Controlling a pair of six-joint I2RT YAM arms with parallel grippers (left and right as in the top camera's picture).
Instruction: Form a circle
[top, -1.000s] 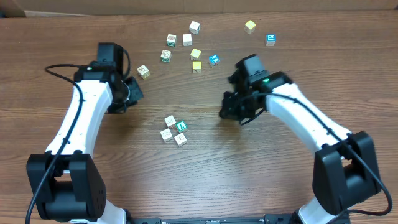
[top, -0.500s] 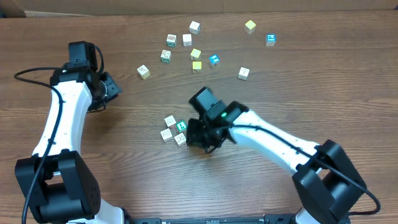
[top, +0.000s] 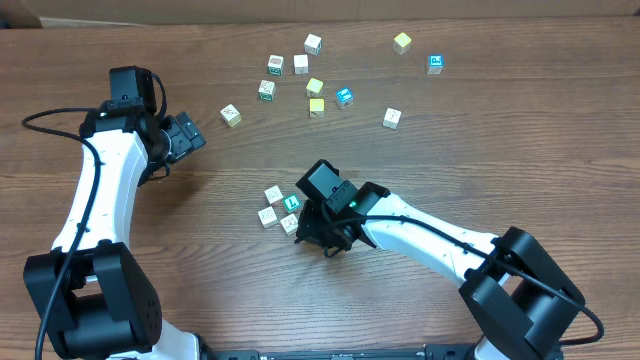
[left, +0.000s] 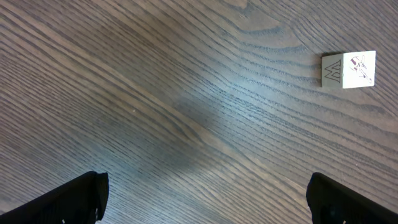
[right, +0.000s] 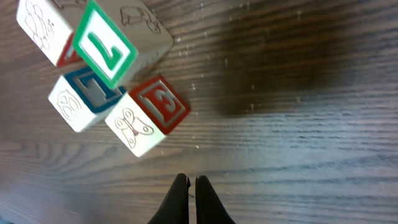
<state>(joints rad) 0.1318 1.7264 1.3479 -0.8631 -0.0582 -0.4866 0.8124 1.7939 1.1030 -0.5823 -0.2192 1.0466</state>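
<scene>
Green-framed face (right: 104, 53), perhaps a 7, on the circle (right: 93, 99), right claw (right: 191, 200) pressed together nearby, left claw (left: 208, 202) spread

White arms (top: 95, 195), black joints (top: 130, 85), cables (top: 45, 115)

The overhead camera is looking straight down on the whole wooden table (top: 500, 140). The left wrist camera is facing bare wood and one printed cube (left: 349, 69) from near. The right wrist camera is framing the circle (right: 106, 53) closely, sharing it with overhead.
</scene>
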